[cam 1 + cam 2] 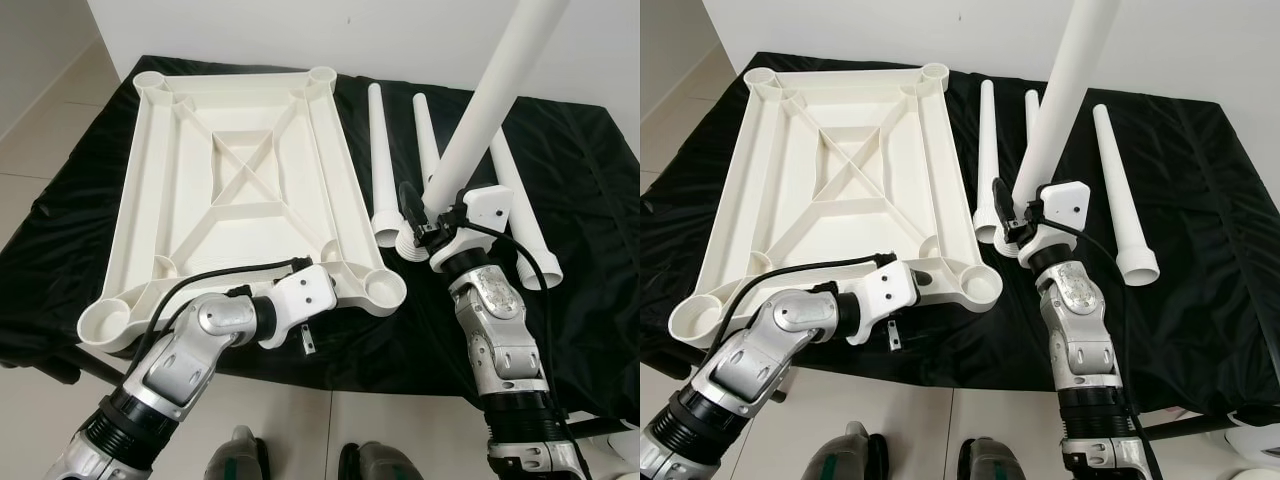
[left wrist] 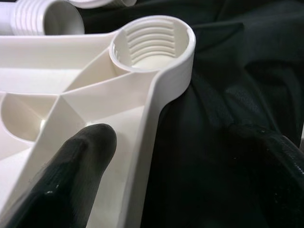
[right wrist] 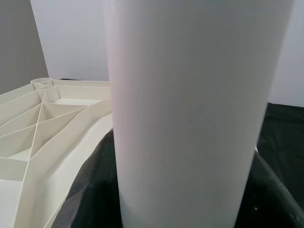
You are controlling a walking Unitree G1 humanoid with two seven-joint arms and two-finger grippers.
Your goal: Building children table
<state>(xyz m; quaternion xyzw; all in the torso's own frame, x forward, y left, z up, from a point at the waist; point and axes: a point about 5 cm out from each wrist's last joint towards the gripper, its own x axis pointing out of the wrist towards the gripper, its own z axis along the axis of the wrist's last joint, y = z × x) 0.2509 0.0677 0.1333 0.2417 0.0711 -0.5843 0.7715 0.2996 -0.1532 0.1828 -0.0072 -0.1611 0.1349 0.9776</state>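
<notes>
I count one white plastic tabletop (image 1: 240, 170) lying upside down on the black cloth (image 1: 580, 170), its ribbed underside up, with four round threaded sockets, one at each corner. There are four white tapered plastic legs in all: three lying legs (image 1: 987, 160) rest on the cloth beside the tabletop's right edge, long axes running away from me, wide threaded ends toward me. The fourth raised leg (image 1: 490, 110) is in my right gripper (image 1: 428, 222), whose black fingers are clamped around it near its wide lower end. It stands close to upright, tilted so its narrow end leans up and to the right, out of the head view's top edge.

My right arm reaches forward over the cloth's near edge, forearm nearly vertical. My left arm bends in from the left, wrist turned toward the tabletop's near right corner. The left gripper (image 1: 306, 335) sits at that edge; in the left wrist view one black finger (image 2: 71, 175) is over the hollow inside the tabletop's rim, the other outside the rim over the cloth.
</notes>
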